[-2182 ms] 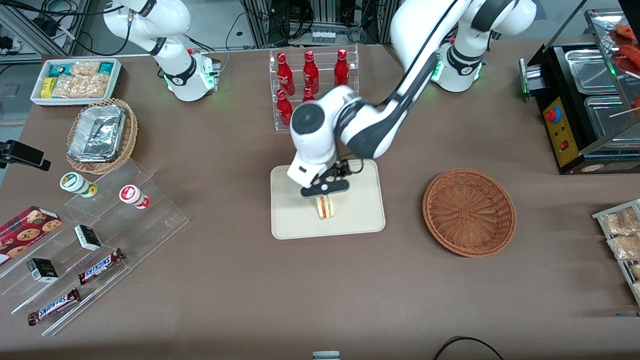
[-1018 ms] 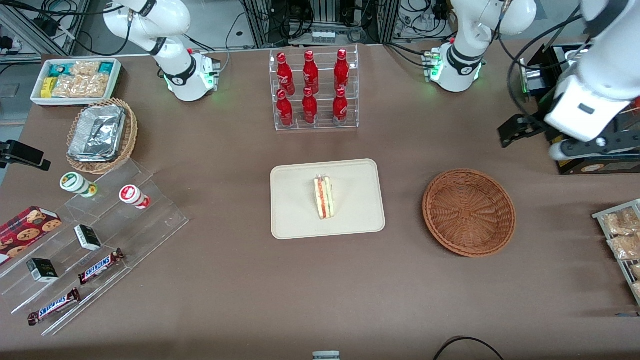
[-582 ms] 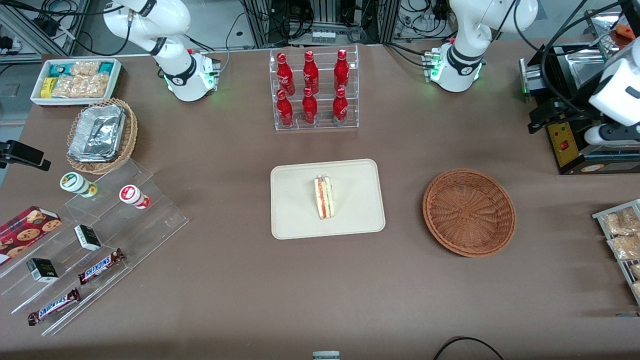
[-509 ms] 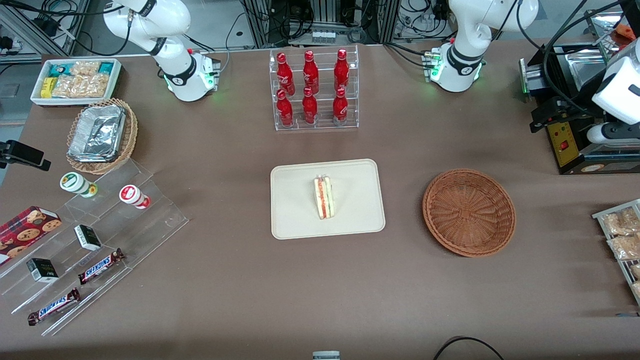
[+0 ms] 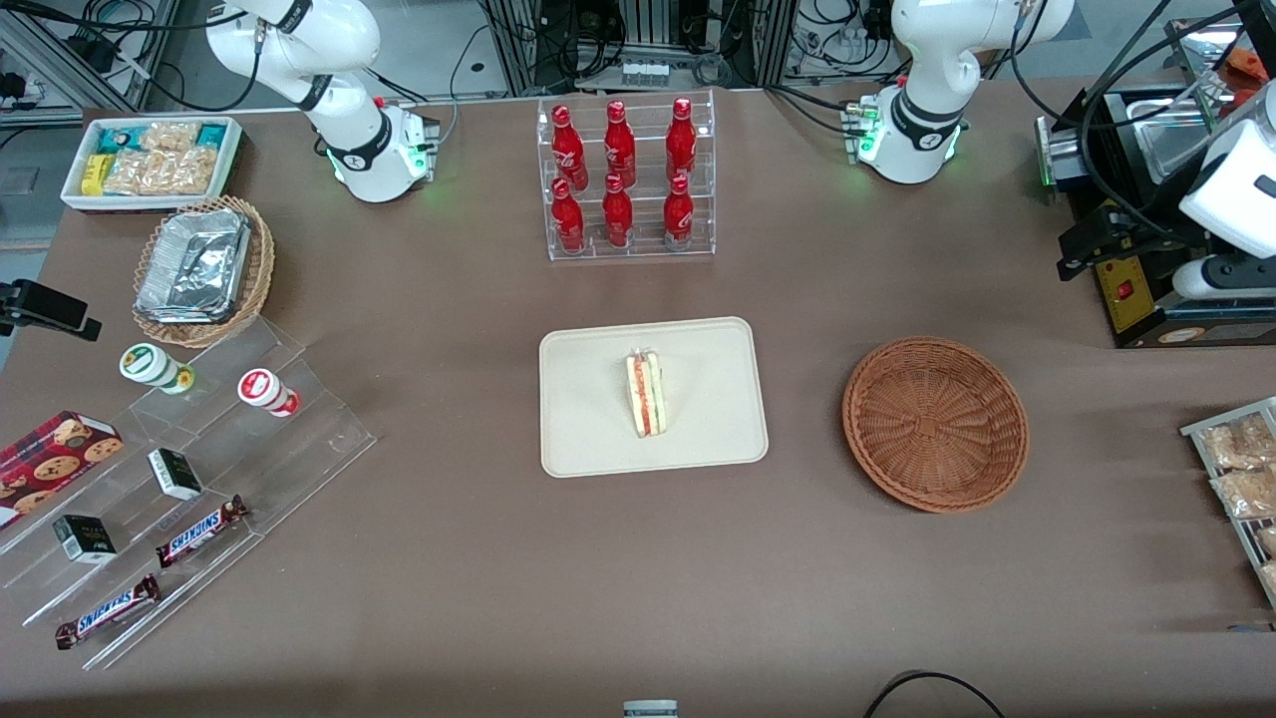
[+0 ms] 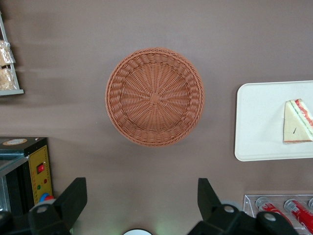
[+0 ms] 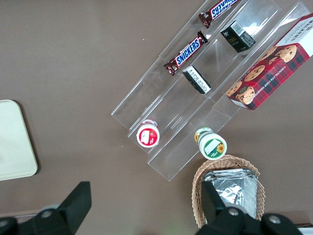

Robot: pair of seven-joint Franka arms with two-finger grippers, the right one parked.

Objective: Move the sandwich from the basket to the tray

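The sandwich [image 5: 646, 393] lies near the centre of the cream tray [image 5: 588, 439]. At the tray's 3 o'clock in the front view sits the wicker basket [image 5: 935, 424], holding nothing. The gripper [image 6: 139, 208] hangs high beside the oven, fingers [image 6: 73, 199] spread wide.

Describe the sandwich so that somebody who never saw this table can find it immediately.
Find the cream rectangular tray in the middle of the table, nearer the front camera than the rack of red bottles. The sandwich lies on it, the only thing there: a pale bread wedge with a red filling stripe. The open gripper hangs high beside the oven.
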